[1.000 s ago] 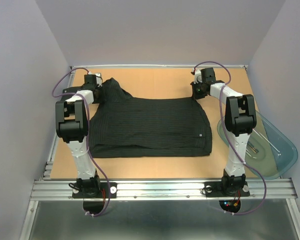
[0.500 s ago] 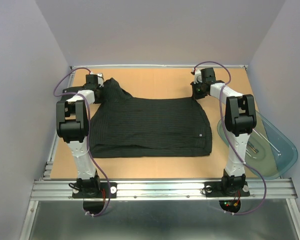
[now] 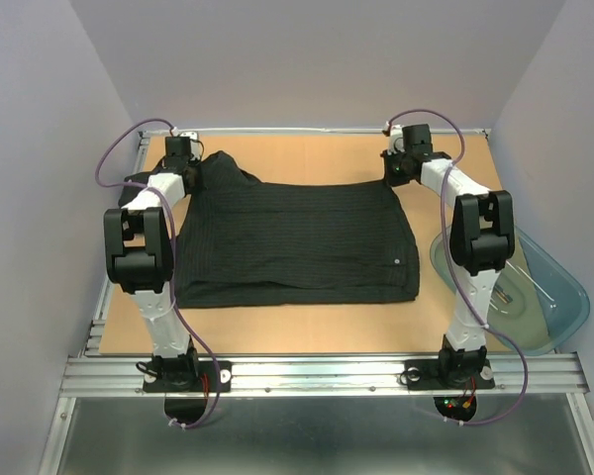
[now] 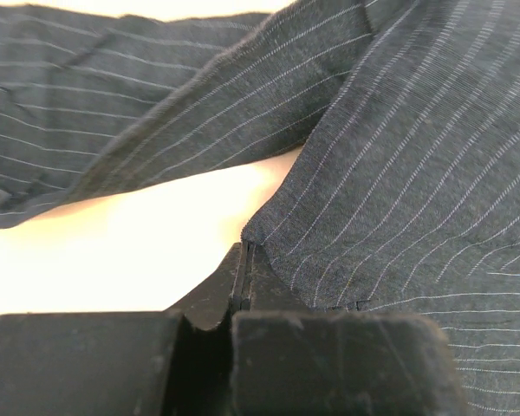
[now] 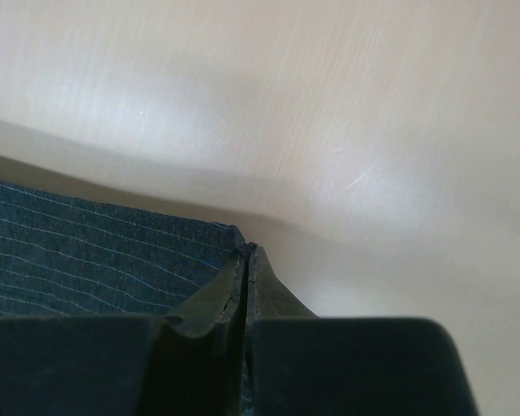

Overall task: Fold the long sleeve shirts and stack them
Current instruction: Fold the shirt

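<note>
The left jaws are pinched tight on one far corner of the black pinstriped shirt (image 3: pixel 297 242), and the right jaws grip its other far corner. The shirt lies spread on the bench (image 3: pixel 307 158) between both jaws and nearer than them.

Top external: high behind arm bases, looking down and forward, far, whole tan wooden table (image 3: pixel 307 158) in frame. Left wrist: very close, along own jaws, onto black pinstriped thin-cloth shirt (image 4: pixel 399 173). Right wrist: equally close, shirt's corner plus bare table. All three share shirt's far edge.
</note>
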Motion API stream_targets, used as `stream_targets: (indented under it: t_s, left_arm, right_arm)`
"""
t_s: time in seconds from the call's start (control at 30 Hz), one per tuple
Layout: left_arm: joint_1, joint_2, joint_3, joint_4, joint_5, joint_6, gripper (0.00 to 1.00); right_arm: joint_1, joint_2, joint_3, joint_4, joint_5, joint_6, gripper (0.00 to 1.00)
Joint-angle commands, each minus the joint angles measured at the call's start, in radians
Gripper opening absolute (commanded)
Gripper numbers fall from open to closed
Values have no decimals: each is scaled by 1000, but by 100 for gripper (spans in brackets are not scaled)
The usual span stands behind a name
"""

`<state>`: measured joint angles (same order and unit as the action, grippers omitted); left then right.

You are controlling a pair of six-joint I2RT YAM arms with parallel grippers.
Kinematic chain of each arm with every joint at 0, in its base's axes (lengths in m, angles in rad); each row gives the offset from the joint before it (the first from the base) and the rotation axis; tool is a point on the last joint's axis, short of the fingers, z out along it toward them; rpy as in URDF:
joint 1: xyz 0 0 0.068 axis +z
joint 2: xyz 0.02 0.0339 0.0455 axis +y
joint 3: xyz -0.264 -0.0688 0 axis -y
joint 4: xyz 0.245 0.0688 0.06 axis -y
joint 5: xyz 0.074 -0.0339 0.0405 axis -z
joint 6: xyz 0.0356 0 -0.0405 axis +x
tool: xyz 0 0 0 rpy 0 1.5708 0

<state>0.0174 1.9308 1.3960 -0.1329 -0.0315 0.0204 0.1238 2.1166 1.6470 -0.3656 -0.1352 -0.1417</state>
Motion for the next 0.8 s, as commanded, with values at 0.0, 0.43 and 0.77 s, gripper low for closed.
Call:
stream_targets:
  t_s: [0.0,0.43,0.77]
  left_arm:
    - [3,-78,23,13,-62,23,0]
    - [3,-142,-92,32,-142,-62,0]
    - [-8,-228,-207,32,-196,-142,0]
  right_arm:
    - [-13,-89,48,37,39,-1,1]
    - [-15,-159,-111,82,25,105,1]
    - [-13,-282,-306,154,46,197,1]
